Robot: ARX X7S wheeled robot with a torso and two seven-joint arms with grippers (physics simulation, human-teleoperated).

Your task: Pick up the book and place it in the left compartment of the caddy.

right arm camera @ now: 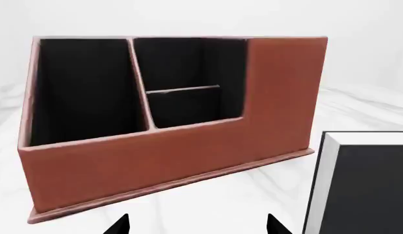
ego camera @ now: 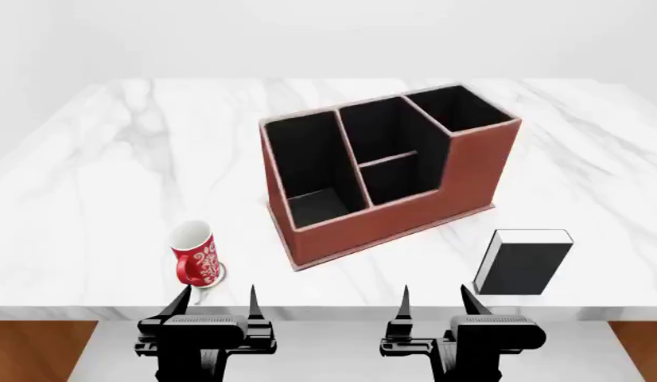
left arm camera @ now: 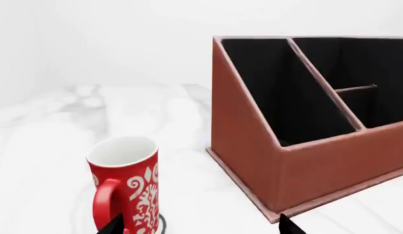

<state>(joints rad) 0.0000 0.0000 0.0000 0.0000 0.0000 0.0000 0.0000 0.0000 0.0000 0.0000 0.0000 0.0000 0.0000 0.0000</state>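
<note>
Standing upright on the marble near its front edge: the book (ego camera: 522,267), black-covered with white page edges (right arm camera: 316,180), just right of and apart from the caddy (ego camera: 414,215). Sitting angled at mid-table: that reddish-brown, stepped, black-lined organiser. Lying open and empty at its left end: the long left compartment (ego camera: 310,163), showing its low front wall.

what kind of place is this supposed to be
Probably a simulated office desk or home worktop: a white marble-look tabletop against a bare pale wall, holding a reddish-brown desk caddy, a red patterned mug and a small black book.
</note>
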